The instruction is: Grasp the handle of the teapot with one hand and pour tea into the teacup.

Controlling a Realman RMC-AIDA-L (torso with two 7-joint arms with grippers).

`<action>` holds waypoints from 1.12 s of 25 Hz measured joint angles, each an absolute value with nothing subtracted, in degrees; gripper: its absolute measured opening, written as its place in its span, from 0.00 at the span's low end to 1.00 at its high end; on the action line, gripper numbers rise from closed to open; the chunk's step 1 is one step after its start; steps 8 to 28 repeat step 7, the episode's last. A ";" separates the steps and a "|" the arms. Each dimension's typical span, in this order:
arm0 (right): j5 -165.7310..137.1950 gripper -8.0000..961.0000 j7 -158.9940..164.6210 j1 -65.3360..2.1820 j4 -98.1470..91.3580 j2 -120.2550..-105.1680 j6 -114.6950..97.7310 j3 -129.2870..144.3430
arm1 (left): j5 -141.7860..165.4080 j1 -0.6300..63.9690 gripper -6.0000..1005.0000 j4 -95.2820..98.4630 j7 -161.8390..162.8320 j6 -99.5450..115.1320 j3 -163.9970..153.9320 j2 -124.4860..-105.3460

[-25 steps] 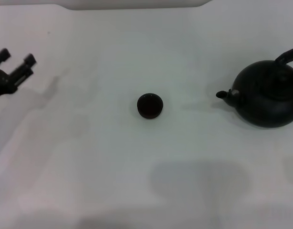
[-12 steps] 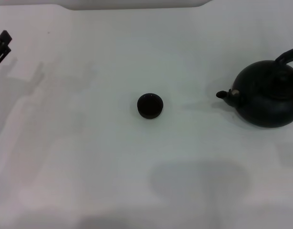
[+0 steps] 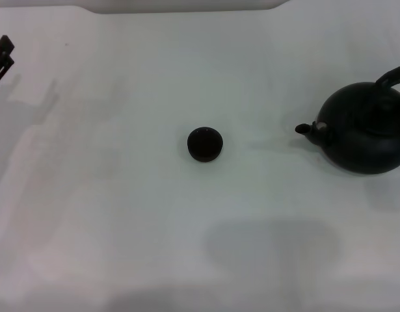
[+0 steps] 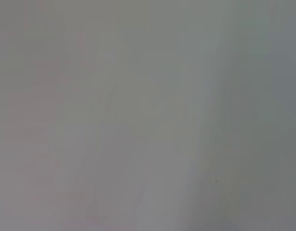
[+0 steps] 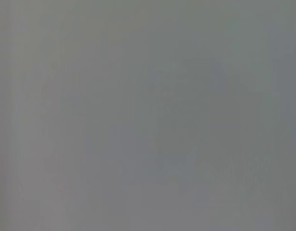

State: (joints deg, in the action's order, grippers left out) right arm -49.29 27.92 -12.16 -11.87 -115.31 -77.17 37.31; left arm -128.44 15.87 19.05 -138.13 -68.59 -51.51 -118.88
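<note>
Since 1 second ago, the left gripper (image 3: 0,57) has pulled back from the left-middle of the head view to the upper left edge, where only its dark tips poke into the frame; over the last half second it has hardly shifted. So little of it shows that whether its fingers are spread or closed cannot be told, and it holds nothing that can be seen. Below and to the right of it, soft grey shadows of the arm lie across the white table (image 3: 121,214). Further toward the centre of the frame sits the teacup (image 3: 205,143), a small round black cup standing upright and alone, well apart from the gripper. Far to the right, near the right edge at mid-height, stands the teapot (image 3: 363,128), round and matte black, upright on the table, its short spout (image 3: 306,129) pointing left toward the teacup with a clear stretch of table between them. Its handle (image 3: 393,77) arches up over the top of the pot and is cut off by the right edge of the frame; nothing touches it. Neither the teacup nor the teapot has moved across the 3 head views. The right gripper shows in no view. Both wrist views show only a plain grey surface.
</note>
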 joint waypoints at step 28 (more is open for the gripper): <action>-47.10 0.91 27.63 -12.57 -11.09 -115.39 -77.59 37.24 | -131.51 17.07 0.79 17.16 -139.68 -68.47 -51.12 -118.90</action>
